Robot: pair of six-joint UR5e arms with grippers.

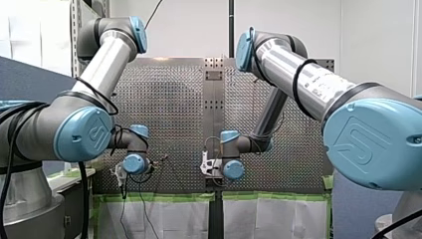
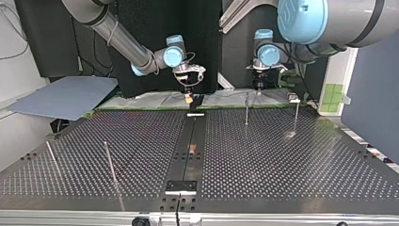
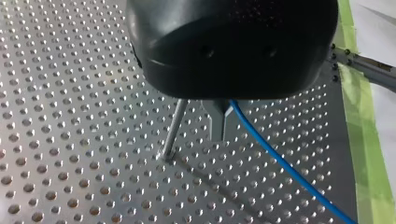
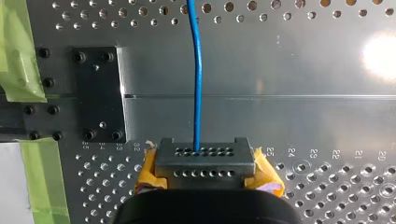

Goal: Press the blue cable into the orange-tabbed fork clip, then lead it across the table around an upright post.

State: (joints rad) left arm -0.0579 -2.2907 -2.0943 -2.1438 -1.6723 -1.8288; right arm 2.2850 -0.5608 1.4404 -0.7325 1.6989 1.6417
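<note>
At the front view's left, my left arm's black tool [image 3: 218, 133], with metal fingers, hangs low over the perforated metal tabletop [image 3: 70, 116], near the edge lined with green tape [image 3: 362, 140]. Its fingers sit narrow and the thin blue cable [image 3: 280, 163] comes out right at them, so I judge it pinched there. A slim upright metal post [image 3: 174, 128] stands just beside the fingers, apart from the cable.

Further right, my right arm's tool [image 4: 204, 161], with yellow pads, is closed on a dark connector block entered by the same cable, which runs ahead of it over the bare middle strip [image 4: 289, 116]. I cannot pick out the orange-tabbed fork clip for certain.

Wrapping the post looks like the step in hand. The left tool should carry the cable low round the post with light tension, fingers clear of the post, while the right tool grips firmly.
</note>
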